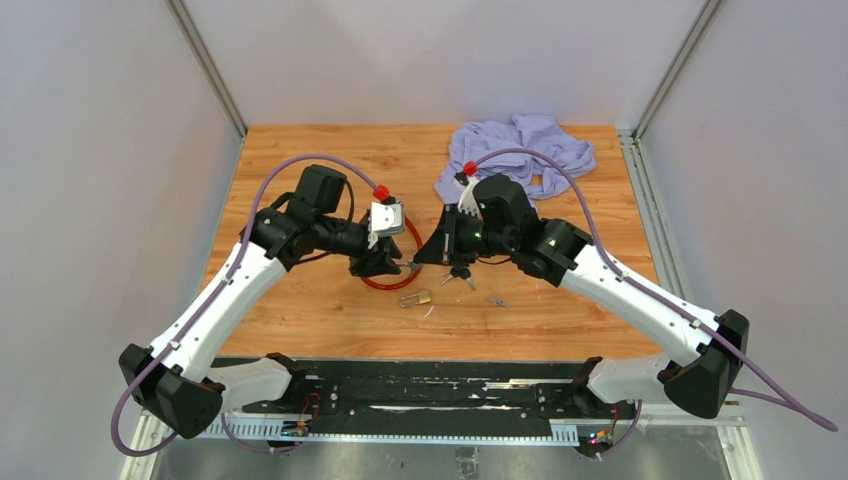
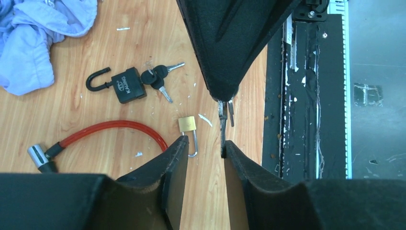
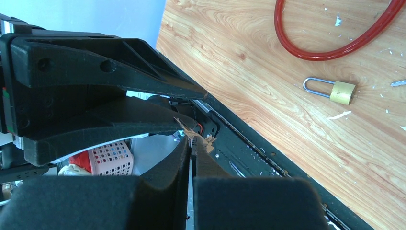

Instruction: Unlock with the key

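Observation:
My right gripper is shut on a small silver key, which hangs from its tapered fingertips in the left wrist view. My left gripper faces it with its jaws part-way apart. The key's tip touches the inner edge of one of the left fingers, while the other finger stands clear of it. A small brass padlock lies on the wooden table just below the two grippers, also seen as the brass padlock in the right wrist view.
A black padlock with its shackle swung open and a bunch of keys in it lies nearby. A red cable lock curves beside the brass padlock. A purple cloth sits at the back right. A loose key lies near the front.

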Controlling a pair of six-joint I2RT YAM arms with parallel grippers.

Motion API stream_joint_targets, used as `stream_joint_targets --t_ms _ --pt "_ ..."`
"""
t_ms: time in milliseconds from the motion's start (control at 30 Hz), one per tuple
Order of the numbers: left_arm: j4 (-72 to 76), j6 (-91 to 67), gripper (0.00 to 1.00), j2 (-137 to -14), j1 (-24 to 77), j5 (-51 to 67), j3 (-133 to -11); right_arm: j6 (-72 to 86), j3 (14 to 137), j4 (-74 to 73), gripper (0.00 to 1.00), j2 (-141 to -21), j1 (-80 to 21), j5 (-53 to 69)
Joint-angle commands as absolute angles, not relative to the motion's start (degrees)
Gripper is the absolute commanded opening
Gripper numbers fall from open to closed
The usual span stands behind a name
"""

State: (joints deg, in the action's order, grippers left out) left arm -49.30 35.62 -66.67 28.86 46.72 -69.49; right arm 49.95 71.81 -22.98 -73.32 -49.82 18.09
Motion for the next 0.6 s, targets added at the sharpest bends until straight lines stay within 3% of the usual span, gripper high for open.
stream_joint_targets --t_ms 0,167,300,433,567 --pt "-49.1 35.0 0.35 -66.9 29.4 46.8 -71.6 50.5 73.3 -22.6 0.01 -73.4 -51.0 17.2" --pt "-49.1 35.2 0.23 -66.3 29.4 46.4 -70.7 50.9 73.4 -21.8 0.01 -73.7 -51.3 17.1" --pt "-50.5 37.3 0.01 -66.1 29.4 45.5 -70.3 51.0 73.6 -21.4 0.01 -74.1 -51.6 17.5" --pt "-53.5 41.1 0.01 -66.2 29.4 44.0 -71.3 51.2 73.3 -20.6 0.01 -74.2 -51.6 18.5" --pt "-57.1 47.3 0.00 -66.2 29.4 39.9 -73.6 50.0 73.1 -19.9 0.08 -73.6 -51.5 19.6"
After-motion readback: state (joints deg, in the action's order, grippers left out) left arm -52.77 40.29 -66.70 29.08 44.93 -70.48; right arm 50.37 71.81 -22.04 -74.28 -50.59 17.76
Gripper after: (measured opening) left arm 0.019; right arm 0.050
